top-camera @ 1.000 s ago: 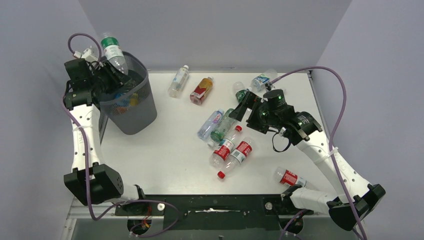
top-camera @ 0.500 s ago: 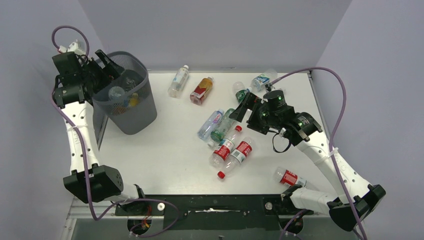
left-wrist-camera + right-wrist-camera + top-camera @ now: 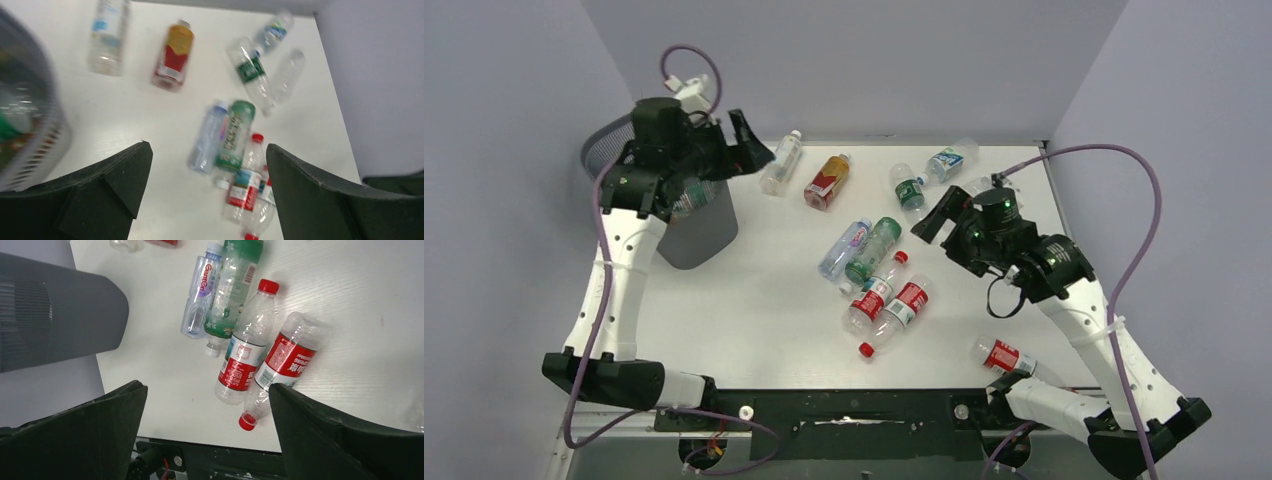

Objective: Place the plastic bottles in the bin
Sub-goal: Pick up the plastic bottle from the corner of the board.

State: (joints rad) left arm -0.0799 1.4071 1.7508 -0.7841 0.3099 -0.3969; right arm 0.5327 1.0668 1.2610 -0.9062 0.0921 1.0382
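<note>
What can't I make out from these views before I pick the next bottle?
- Inside of the bin: in the top view the left arm covers its mouth; the left wrist view shows only a blurred slice at the edge, so no count.
- Red-labelled bottle at the front right: one end hidden under the right arm, top view.
- Clear bottle at the far right: blurred in the left wrist view, partly behind the right arm in the top view.

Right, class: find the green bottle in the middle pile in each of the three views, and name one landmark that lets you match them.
Top external: the green bottle lies just right of centre, at the top of the pile.
Left wrist: green bottle just right of centre.
Right wrist: green bottle at the top edge, one end cut off.
Shared landmark: the blue-labelled bottle right beside it.
</note>
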